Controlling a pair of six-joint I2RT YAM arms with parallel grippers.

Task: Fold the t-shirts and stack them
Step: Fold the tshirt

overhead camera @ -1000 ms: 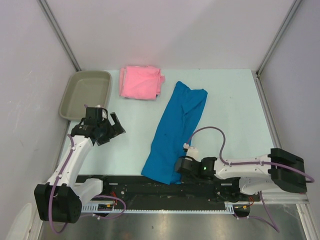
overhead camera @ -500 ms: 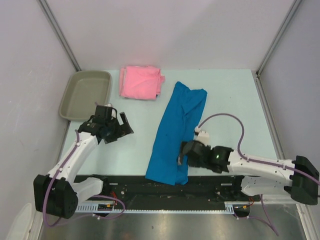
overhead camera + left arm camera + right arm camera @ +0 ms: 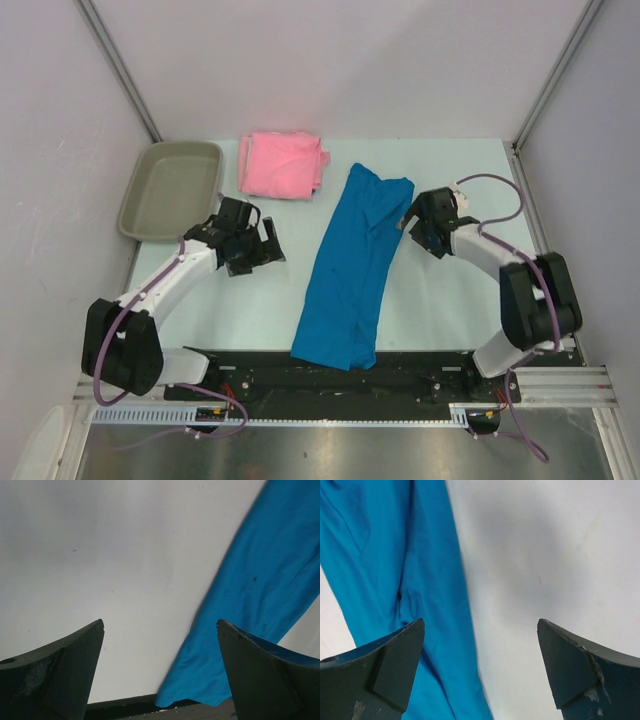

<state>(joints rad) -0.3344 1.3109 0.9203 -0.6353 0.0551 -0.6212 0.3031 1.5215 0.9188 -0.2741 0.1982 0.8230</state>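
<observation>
The bright blue t-shirt (image 3: 352, 270) lies as a long narrow strip running from the far centre to the table's near edge. The light pink t-shirt (image 3: 283, 165) lies folded at the back, left of it. My left gripper (image 3: 268, 246) hovers open over bare table just left of the blue strip; in the left wrist view the blue t-shirt (image 3: 250, 605) lies under the right finger (image 3: 260, 675). My right gripper (image 3: 413, 228) stands open at the strip's far right edge; in the right wrist view the blue cloth (image 3: 395, 555) fills the left half. Neither holds anything.
A grey-beige tray (image 3: 150, 215) stands at the back left, beside the pink t-shirt. The black rail (image 3: 330, 385) with the arm bases runs along the near edge, and the blue strip's near end reaches it. Grey walls close in both sides.
My right gripper let go of the blue t-shirt's near end, opened, and swung away to its far right edge. My left gripper moved right, toward the blue strip.
</observation>
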